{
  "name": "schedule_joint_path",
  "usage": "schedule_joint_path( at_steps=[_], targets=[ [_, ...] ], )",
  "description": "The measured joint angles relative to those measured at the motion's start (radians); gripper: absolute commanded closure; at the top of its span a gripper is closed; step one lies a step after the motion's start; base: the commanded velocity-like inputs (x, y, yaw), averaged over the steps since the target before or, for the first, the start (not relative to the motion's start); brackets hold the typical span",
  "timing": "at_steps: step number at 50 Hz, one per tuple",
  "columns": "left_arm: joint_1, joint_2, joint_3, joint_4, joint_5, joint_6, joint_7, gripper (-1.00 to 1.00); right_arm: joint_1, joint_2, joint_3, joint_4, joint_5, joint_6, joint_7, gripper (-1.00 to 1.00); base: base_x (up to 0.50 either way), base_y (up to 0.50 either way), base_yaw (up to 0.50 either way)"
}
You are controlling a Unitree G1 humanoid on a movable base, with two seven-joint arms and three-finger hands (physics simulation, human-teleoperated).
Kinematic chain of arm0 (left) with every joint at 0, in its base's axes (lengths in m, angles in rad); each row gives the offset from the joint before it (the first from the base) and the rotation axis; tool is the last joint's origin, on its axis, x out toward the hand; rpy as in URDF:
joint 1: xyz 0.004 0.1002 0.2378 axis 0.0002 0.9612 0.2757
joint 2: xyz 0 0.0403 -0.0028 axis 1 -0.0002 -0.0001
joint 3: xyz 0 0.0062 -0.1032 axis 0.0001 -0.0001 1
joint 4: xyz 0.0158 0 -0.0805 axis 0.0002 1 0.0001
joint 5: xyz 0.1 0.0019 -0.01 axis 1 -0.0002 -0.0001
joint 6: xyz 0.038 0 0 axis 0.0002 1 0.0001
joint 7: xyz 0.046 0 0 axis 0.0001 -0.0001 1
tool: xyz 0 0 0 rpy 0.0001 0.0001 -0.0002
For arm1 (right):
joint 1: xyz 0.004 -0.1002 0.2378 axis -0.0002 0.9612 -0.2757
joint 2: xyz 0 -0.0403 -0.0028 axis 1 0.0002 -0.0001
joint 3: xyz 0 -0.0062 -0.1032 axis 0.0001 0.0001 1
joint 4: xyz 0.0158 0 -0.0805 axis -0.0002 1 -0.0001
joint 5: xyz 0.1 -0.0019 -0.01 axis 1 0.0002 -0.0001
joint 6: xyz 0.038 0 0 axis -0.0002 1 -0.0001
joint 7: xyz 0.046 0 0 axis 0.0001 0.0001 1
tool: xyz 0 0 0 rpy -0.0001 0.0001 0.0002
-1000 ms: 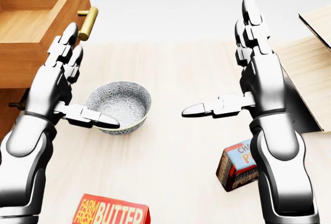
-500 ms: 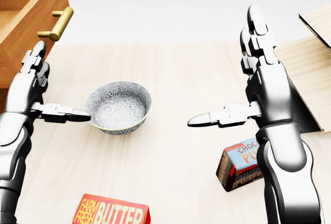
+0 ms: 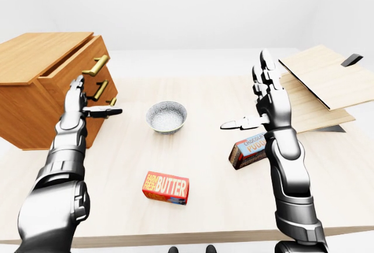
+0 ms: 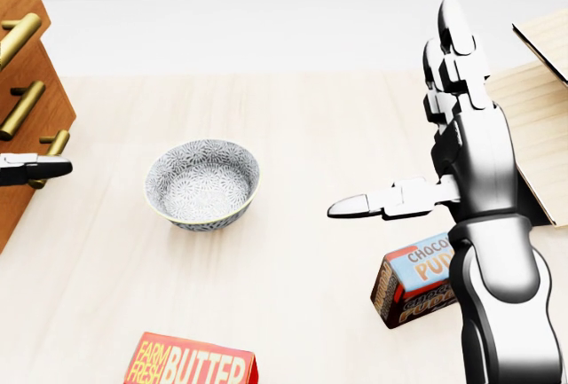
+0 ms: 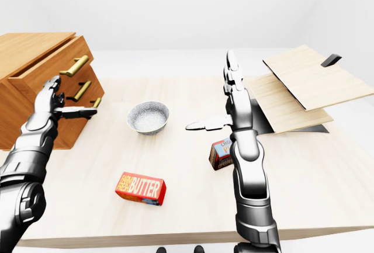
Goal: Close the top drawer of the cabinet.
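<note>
The wooden cabinet (image 3: 35, 89) stands at the left of the table and has three brass handles. Its top drawer (image 3: 73, 72), with handle (image 3: 95, 65), is pushed in, its face almost level with the cabinet's face. My left hand (image 3: 87, 98) is open, its fingers (image 3: 76, 89) flat against the drawer fronts below the top handle, thumb pointing right. In the head view only that thumb (image 4: 35, 168) shows, at the left edge. My right hand (image 3: 252, 98) is open and empty, raised over the table's right part, far from the cabinet.
A patterned grey bowl (image 3: 166, 115) sits on the table (image 3: 204, 95) right of the cabinet. A red butter box (image 3: 166, 187) lies lower, and a chocolate pudding box (image 3: 248, 151) sits under my right forearm. Stacked wooden boards (image 3: 318, 83) lie at the right.
The top drawer, wide open a second ago, has slid left into the cabinet. My left hand moved left with it, almost out of the head view. The right hand barely shifted.
</note>
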Motion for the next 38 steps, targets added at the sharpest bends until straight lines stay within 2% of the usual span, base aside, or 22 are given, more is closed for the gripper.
schedule_joint_path(
  at_steps=[6, 10, 38],
  targets=[
    [-0.018, 0.052, 0.010, 0.061, -0.020, 0.000, 0.014, -1.00, 0.006, 0.002, 0.002, -0.012, -0.003, 0.000, 0.001, -1.00, 0.00, 0.00, 0.00],
    [-0.028, 0.064, 0.018, 0.079, -0.038, 0.000, 0.018, -1.00, 0.008, 0.003, 0.002, -0.016, -0.005, 0.000, 0.002, -1.00, 0.00, 0.00, 0.00],
    [-0.035, 0.049, 0.041, 0.082, -0.086, 0.000, 0.040, -1.00, 0.012, 0.015, 0.020, -0.058, -0.032, 0.000, 0.004, -1.00, 0.00, 0.00, 0.00]
  ],
)
